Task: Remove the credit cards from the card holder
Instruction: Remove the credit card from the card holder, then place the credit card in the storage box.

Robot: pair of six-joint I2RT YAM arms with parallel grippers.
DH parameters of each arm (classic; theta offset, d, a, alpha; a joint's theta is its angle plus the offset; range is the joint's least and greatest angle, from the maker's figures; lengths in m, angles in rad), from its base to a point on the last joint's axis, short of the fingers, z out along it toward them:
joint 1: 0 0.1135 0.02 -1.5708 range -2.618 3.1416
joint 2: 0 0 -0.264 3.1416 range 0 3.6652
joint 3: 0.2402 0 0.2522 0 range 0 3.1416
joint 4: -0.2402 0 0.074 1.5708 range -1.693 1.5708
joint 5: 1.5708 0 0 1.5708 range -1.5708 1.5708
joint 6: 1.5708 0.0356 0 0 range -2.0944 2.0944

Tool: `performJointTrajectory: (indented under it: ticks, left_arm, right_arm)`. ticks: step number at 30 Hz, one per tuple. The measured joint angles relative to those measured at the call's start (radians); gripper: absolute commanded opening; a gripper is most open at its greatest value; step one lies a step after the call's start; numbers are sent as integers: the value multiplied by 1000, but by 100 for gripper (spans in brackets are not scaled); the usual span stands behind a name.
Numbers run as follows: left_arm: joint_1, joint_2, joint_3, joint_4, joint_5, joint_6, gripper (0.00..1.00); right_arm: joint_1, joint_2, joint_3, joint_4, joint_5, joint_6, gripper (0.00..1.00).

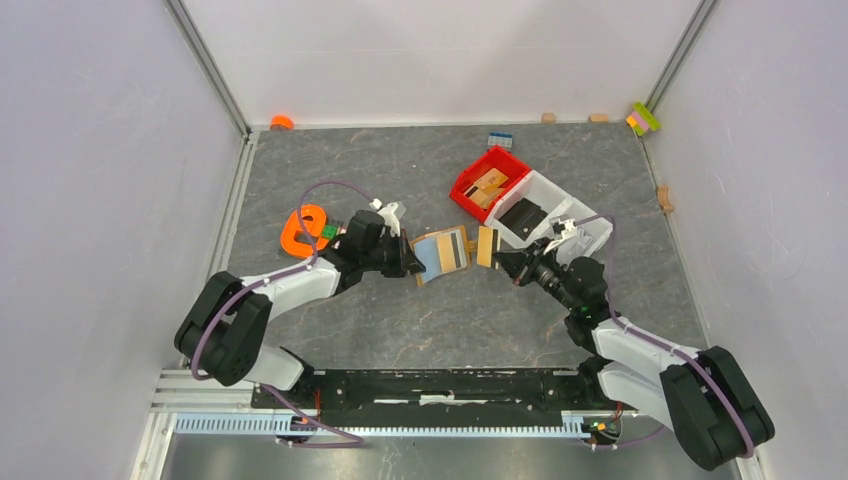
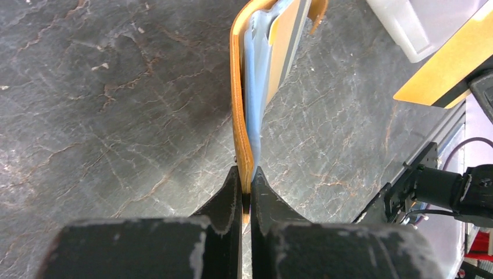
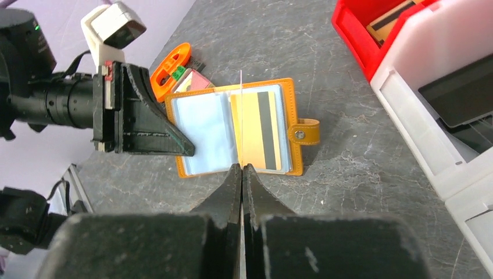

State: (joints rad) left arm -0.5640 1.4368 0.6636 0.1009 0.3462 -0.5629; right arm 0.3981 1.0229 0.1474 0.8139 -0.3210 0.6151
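Observation:
The orange card holder (image 1: 443, 252) lies open, showing its pale blue lining (image 3: 203, 125). A yellow card with a dark stripe (image 3: 258, 131) sits in its right-hand sleeve. My left gripper (image 2: 247, 180) is shut on the holder's left edge. My right gripper (image 3: 242, 167) is shut on a thin yellow credit card (image 1: 487, 246), clear of the holder and just to its right. That card shows edge-on (image 3: 240, 116) in the right wrist view and as a yellow slab (image 2: 447, 70) in the left wrist view.
A red bin (image 1: 466, 190) with tan cards in it stands behind the holder. Beside it a white bin (image 1: 590, 232) holds a dark card (image 3: 459, 93). An orange ring-shaped object (image 1: 305, 230) lies by the left arm, with a pinkish card (image 3: 195, 81) next to it.

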Motion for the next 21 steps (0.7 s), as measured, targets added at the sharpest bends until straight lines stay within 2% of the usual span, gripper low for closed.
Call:
performJointTrajectory:
  ticks: [4,11,21]
  left_arm:
    - [0,3,4,-26,-19,2,2]
    - [0,3,5,-48,-34,5,2]
    - [0,3,7,-48,-33,5,2]
  right_arm:
    - [0,68,50,-33,48,55,0]
    - [-1,257,257,-77,185,186,0]
    - [-1,505,445,-131,365,301,0]
